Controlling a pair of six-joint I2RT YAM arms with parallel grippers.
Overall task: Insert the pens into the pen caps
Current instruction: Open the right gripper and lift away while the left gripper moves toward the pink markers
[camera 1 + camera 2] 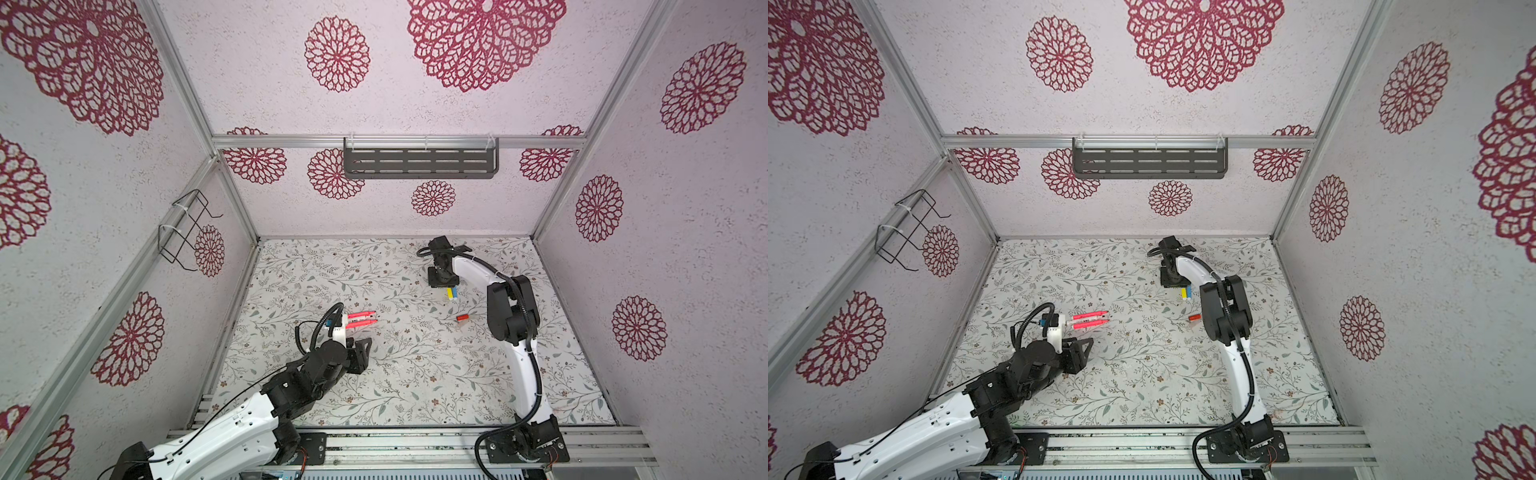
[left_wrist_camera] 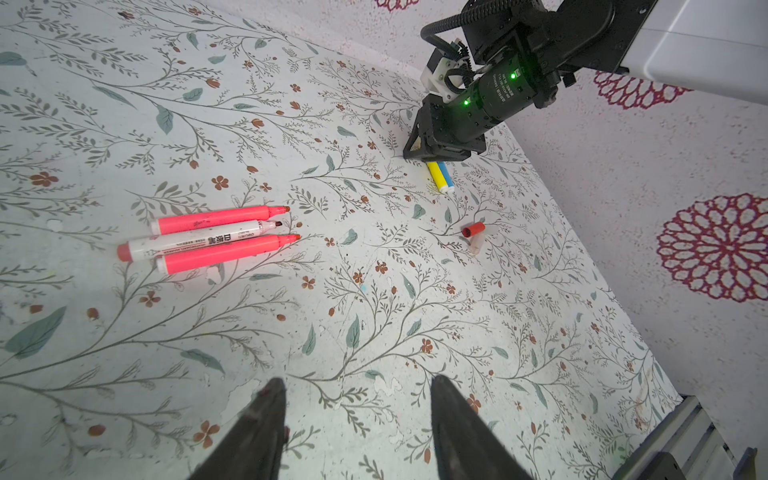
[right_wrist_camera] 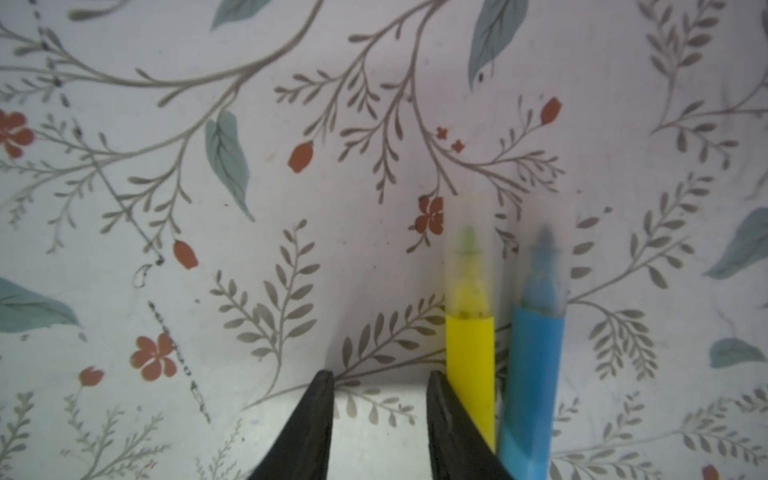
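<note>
Yellow pen point(image 3: 469, 353) and blue pen point(image 3: 534, 374) just beside right gripper point(image 3: 380, 376), jaws apart, empty | left gripper point(image 2: 358, 382) jaws apart, empty

The desk point(image 2: 374, 332) has a pale cover printed with leaves and small flowers. Three uncapped pens point(image 2: 208, 240) lie on it side by side. Well apart from them lie a yellow pen point(image 3: 469, 353) and a blue pen point(image 3: 536, 374), both capped. Near these, a red cap point(image 2: 473, 230) touches a pale cap point(image 2: 476, 246).
</note>
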